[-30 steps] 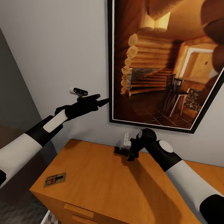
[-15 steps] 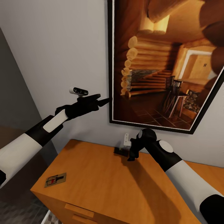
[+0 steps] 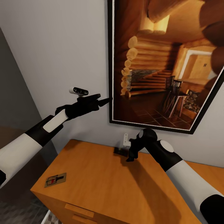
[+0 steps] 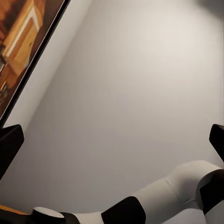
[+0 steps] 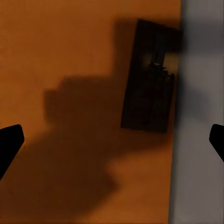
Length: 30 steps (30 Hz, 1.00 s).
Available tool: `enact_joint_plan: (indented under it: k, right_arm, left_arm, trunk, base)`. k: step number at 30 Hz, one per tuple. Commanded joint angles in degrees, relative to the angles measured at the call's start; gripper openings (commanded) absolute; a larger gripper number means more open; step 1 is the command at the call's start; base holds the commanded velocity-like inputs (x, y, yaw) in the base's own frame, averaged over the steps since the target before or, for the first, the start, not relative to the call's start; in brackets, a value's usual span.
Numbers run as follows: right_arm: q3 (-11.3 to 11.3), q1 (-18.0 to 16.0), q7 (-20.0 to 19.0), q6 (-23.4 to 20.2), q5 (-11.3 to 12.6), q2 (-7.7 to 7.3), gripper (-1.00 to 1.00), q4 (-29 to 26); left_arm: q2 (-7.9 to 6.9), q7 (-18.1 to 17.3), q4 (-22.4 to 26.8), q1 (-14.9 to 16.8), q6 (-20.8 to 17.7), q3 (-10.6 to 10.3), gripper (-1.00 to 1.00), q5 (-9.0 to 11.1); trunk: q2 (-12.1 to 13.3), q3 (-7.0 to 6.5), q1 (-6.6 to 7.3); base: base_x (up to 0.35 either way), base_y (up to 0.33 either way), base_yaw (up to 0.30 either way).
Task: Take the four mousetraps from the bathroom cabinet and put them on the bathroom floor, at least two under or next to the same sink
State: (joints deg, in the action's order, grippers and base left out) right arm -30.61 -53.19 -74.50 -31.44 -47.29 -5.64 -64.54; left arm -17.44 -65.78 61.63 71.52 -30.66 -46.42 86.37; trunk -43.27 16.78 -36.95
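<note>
The orange-brown cabinet stands against the wall below me. One tan mousetrap with a red mark lies near the top's front left corner. A second mousetrap lies in shadow at the back by the wall; the right wrist view shows this mousetrap dark, beside the wall. My right gripper hangs open just above and beside it, and the right gripper holds nothing. My left gripper is raised high, open and empty, pointing at the wall. The left gripper faces bare wall.
A large black-framed picture of a log cabin hangs on the grey wall above the cabinet. A wooden drawer handle shows on the cabinet front. A strip of patterned floor tiles lies at the lower left, beside a dark opening.
My right gripper has shifted slightly left and down toward the trap by the wall. The left arm and both traps have stayed put.
</note>
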Motion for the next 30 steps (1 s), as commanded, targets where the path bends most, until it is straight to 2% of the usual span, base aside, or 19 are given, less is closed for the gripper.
enact_joint_plan:
  k: [1, 5, 10, 30]
  right_arm:
    - [-0.12, -0.07, -0.27, -0.30, 0.51, -0.08, 1.00, -0.07]
    - [-0.02, -0.07, -0.34, 0.76, 3.88, -0.20, 1.00, 0.00]
    - [0.01, -0.07, -0.37, 1.30, 5.89, -0.25, 1.00, 0.02]
    - [0.03, -0.07, -0.40, 2.38, 6.94, -0.17, 1.00, 0.08]
  left_arm:
    - [-0.06, -0.05, 0.04, 0.11, -0.52, -0.25, 1.00, 0.59]
    - [-0.05, -0.05, 0.69, 0.11, -0.53, -0.25, 1.00, 0.57]
    - [-0.05, -0.05, 1.69, 0.11, -0.51, -0.25, 1.00, 0.56]
    - [-0.05, -0.05, 1.91, 0.11, -0.46, -0.25, 1.00, 0.56]
  trunk:
    - [-0.07, 0.09, -0.02]
    - [1.13, -0.45, 0.64]
    - [1.53, -0.63, 0.86]
    - [1.53, -0.63, 0.86]
  base:
    - [0.000, 0.000, 0.000]
    - [0.000, 0.000, 0.000]
    - [0.000, 0.000, 0.000]
    - [0.000, 0.000, 0.000]
